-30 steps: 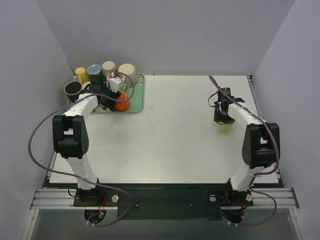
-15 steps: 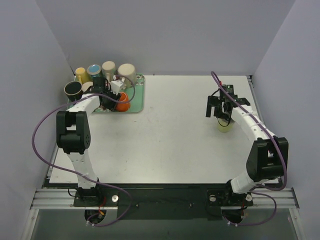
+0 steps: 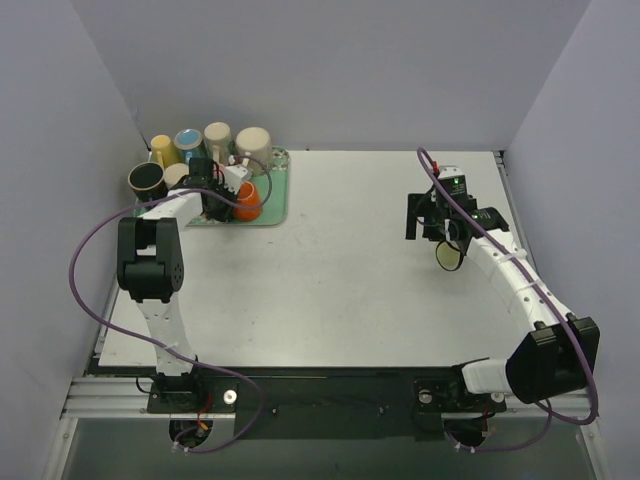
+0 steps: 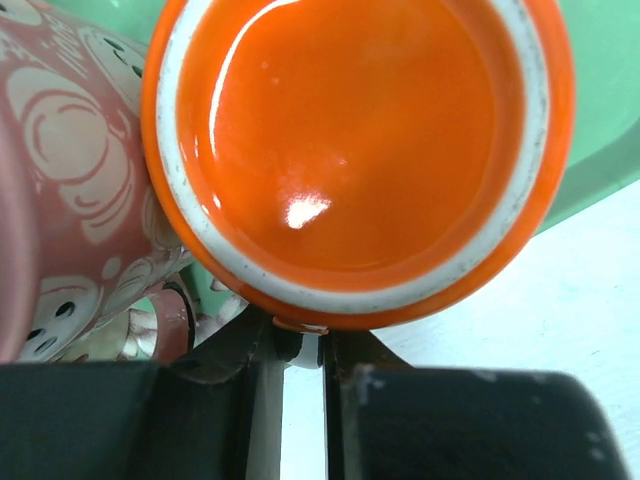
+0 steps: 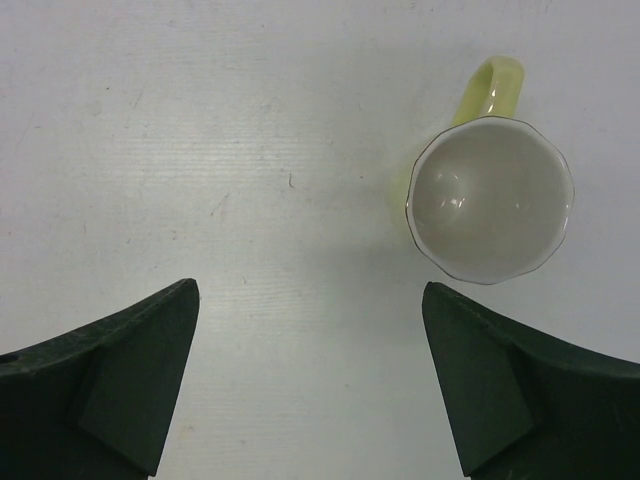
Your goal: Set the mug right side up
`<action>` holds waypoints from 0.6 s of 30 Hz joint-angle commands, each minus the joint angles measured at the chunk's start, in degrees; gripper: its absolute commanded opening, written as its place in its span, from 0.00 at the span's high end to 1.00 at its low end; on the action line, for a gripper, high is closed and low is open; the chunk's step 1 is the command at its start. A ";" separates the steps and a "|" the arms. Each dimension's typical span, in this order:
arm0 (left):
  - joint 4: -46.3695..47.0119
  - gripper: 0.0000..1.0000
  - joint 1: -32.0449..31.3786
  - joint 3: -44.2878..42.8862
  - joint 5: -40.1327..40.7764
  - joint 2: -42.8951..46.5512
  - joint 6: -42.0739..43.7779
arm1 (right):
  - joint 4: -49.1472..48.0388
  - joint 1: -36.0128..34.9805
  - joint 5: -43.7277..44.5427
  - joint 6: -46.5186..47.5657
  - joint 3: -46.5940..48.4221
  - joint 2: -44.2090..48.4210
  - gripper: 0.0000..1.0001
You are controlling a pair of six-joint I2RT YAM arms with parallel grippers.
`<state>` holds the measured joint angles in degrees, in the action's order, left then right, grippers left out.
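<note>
An orange mug (image 3: 247, 203) stands bottom up on the green tray (image 3: 277, 190) at the back left. In the left wrist view its glazed base (image 4: 350, 140) with a pale foot ring fills the frame. My left gripper (image 4: 300, 335) is shut on the mug's small handle (image 4: 298, 323), with fingers (image 4: 225, 355) close together. At the right, a pale yellow mug (image 5: 490, 200) stands upright on the table, mouth up, its handle (image 5: 495, 85) pointing away. My right gripper (image 5: 308, 300) hangs open above bare table, left of that mug and apart from it.
A pink patterned mug (image 4: 60, 200) touches the orange one on its left. Several more mugs crowd the tray's back edge, among them a black one (image 3: 146, 178), a blue one (image 3: 188, 140) and a cream one (image 3: 252, 142). Grey walls close in the left, back and right.
My right gripper opened off the yellow mug and rose, leaving it upright on the table. My left gripper narrowed onto the orange mug's handle.
</note>
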<state>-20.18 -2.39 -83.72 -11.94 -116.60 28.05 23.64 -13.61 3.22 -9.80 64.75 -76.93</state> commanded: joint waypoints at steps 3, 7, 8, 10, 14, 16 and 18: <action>0.15 1.00 0.37 -2.41 -6.06 6.54 -6.41 | 3.17 -3.35 3.28 0.22 0.46 4.67 0.11; -0.21 1.00 0.37 -2.59 -13.51 13.05 -15.10 | 2.99 -7.83 3.98 -0.92 1.52 8.62 0.11; -0.21 1.00 0.37 -2.59 -15.28 15.06 -16.44 | 1.95 -9.84 3.90 -1.88 1.52 9.33 0.10; -0.21 1.00 0.28 -2.67 -20.47 17.96 -21.01 | -0.69 -13.35 3.98 -3.64 0.82 11.70 0.09; -2.40 1.00 -0.86 -3.73 -31.00 22.36 -31.55 | -11.14 -21.96 1.27 -9.44 -1.11 15.13 0.08; -2.67 1.00 -2.26 -3.47 -36.01 25.26 -35.50 | -19.57 -26.44 -2.42 -12.25 -2.34 15.66 0.08; -1.61 1.00 -4.10 -2.50 -39.97 28.42 -40.06 | -29.84 -30.23 -7.16 -14.01 -2.87 15.23 0.07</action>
<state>-24.64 -3.49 -83.83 -36.25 -95.37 0.51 13.26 -36.49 3.53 -17.82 63.70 -61.71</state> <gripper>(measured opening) 0.248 0.926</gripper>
